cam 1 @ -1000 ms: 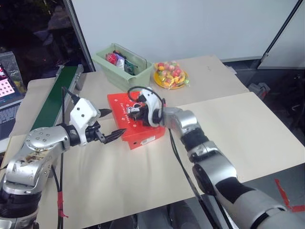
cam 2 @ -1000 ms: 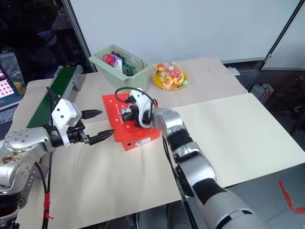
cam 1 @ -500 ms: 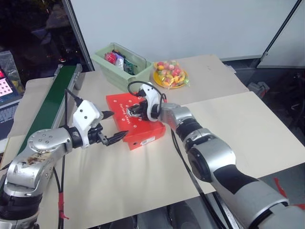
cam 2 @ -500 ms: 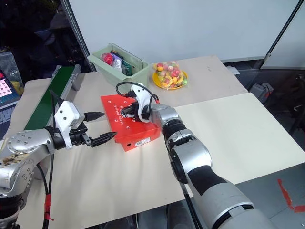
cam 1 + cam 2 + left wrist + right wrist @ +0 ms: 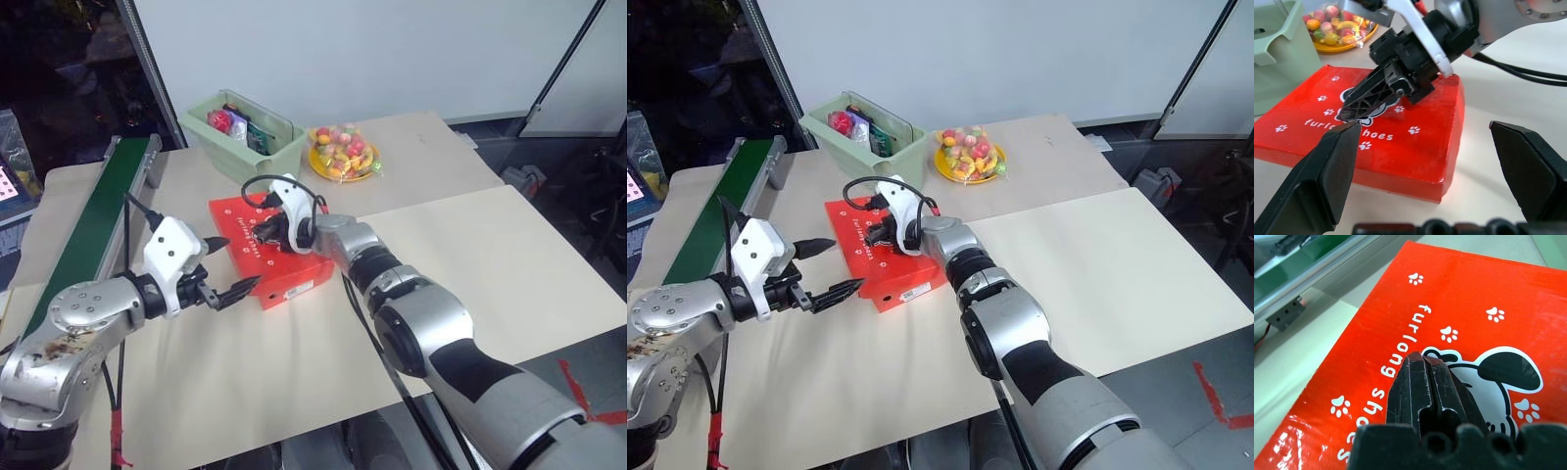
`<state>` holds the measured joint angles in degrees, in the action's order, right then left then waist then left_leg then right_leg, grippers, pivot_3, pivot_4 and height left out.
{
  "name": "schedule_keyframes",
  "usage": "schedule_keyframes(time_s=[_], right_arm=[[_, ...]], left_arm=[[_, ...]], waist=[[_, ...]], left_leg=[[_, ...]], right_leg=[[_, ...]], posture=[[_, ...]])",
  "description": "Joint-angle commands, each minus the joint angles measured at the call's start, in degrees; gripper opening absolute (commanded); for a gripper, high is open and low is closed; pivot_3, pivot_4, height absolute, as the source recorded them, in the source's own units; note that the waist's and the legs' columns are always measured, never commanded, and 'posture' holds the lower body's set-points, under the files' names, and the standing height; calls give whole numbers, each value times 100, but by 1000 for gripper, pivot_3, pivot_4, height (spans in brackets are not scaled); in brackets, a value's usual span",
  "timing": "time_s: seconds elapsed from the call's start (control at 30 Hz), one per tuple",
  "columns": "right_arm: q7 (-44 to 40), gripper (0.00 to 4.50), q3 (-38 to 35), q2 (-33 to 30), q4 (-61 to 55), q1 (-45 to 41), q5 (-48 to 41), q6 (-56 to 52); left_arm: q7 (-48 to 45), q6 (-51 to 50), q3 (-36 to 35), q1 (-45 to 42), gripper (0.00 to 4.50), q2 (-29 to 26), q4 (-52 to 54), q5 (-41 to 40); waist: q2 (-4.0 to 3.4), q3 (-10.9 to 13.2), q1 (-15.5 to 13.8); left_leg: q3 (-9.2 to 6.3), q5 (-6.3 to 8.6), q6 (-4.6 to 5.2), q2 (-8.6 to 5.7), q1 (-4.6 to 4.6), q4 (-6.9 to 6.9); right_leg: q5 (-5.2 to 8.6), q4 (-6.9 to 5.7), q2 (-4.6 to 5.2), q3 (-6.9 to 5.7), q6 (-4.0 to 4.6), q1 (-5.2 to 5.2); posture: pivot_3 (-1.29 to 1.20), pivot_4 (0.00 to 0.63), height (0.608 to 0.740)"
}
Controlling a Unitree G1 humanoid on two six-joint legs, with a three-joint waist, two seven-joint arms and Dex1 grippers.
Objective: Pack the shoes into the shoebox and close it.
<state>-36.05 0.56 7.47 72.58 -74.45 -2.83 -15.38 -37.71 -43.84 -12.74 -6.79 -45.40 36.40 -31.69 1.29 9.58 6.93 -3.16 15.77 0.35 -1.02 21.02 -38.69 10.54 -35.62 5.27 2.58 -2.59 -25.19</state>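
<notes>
Pressing on the shut lid of the shoebox (image 5: 266,250), our right gripper (image 5: 1426,377) has its fingers squeezed together, holding nothing. Our left gripper (image 5: 227,266) floats wide open just beside the box. The box sits mid-tabletop; the green bin (image 5: 243,132) and fruit plate (image 5: 339,154) sit near the far edge.

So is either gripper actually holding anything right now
No, nothing is held. The right gripper is shut, its fingers pressing down on the shoebox lid. The left gripper hangs open beside the box.
</notes>
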Motion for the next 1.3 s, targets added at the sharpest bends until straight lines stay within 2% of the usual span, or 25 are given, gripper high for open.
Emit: schedule_keyframes(time_s=[0.03,0.2,0.33,0.47,0.67,0.87,1.03,1.2,1.3], right_arm=[[-159,10,223,177,247,373,300,-155],[-202,10,379,137,276,681,515,-175],[-201,10,485,109,302,810,644,-143],[-173,10,531,61,324,898,735,-101],[-315,10,-128,-125,40,496,114,-224],[-523,10,-973,-542,-772,146,-813,-945],[-267,10,-1192,-993,-3072,788,-1418,-2416],[590,10,-1523,-1429,-6051,2008,-1907,-3931],[968,10,-1791,-1845,-7287,2690,-2026,-4316]], left_arm=[[95,2,-209,21,4500,-17,241,-78],[142,-22,-186,-53,4500,-22,232,-128],[177,-11,-144,-93,4500,-18,210,-132],[202,3,-134,-53,4500,1,261,-151],[267,119,27,-254,4500,73,118,-86],[290,221,77,-328,4500,307,-35,-104],[437,377,190,-429,4500,571,-236,73],[679,489,156,-432,4500,912,-453,148],[742,557,120,-369,4500,1008,-490,208]], waist=[[0,-1,-3],[-1,-8,-4],[-4,-15,-7],[-5,-36,-10],[-6,-39,-33],[-6,-32,-72],[-6,-24,-165],[-5,-25,-309],[-5,-25,-368]], left_leg=[[-1,0,0,0,-1,0],[3,8,-12,0,-33,1],[1,24,-21,0,-110,10],[2,25,-22,0,-124,11],[1,25,-22,0,-124,11],[-1,25,-22,0,-80,11],[-5,25,-22,0,-27,6],[-3,24,-24,0,25,-4],[-1,24,-24,-2,39,-5]], right_leg=[[0,0,0,0,0,1],[2,-4,0,0,-1,26],[21,36,-1,-2,-7,106],[22,40,-1,-2,-7,118],[22,40,0,-1,-7,118],[21,43,-1,-4,-5,83],[19,35,2,-11,-4,38],[19,16,6,-14,-4,-10],[19,25,11,-21,-4,-14]], posture=[[0,150,740],[0,150,740],[0,150,740],[0,150,740],[0,150,740],[0,150,740],[0,150,740],[0,150,740],[0,150,740]])
